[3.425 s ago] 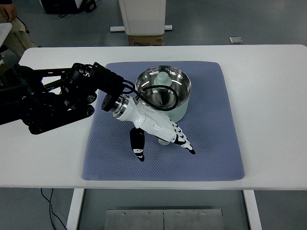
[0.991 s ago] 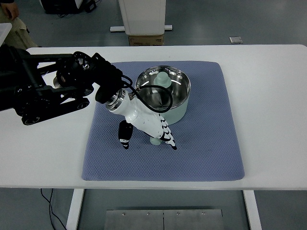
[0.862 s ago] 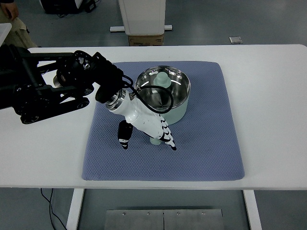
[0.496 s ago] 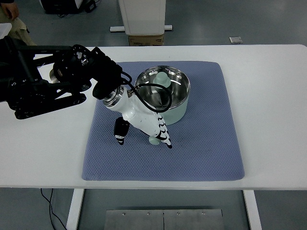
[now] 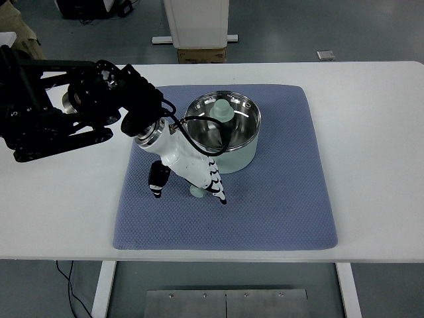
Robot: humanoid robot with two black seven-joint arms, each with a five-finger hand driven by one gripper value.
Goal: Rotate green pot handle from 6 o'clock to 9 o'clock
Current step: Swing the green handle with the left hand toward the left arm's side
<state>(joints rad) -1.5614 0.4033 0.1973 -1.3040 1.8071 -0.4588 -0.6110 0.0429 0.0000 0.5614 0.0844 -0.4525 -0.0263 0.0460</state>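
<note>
Mat [image 5: 291, 199] — clear right | left robot hand [image 5: 192, 171] pushes pot handle [image 5: 197, 191]

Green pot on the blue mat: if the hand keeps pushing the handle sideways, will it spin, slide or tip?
The green pot looks wide and low, so tipping seems unlikely. It looks empty, so probably light: the left hand pushing on the handle mostly spins the pot in place rather than dragging it. The textured blue mat likely adds grip, so motion could be jerky.

The left robot hand [image 5: 192, 173] has its fingers open around the pale green pot handle [image 5: 197, 191]. Just behind the hand stands the green pot [image 5: 228, 136], on a blue mat [image 5: 278, 199] covering the white bench [image 5: 377, 152].
</note>
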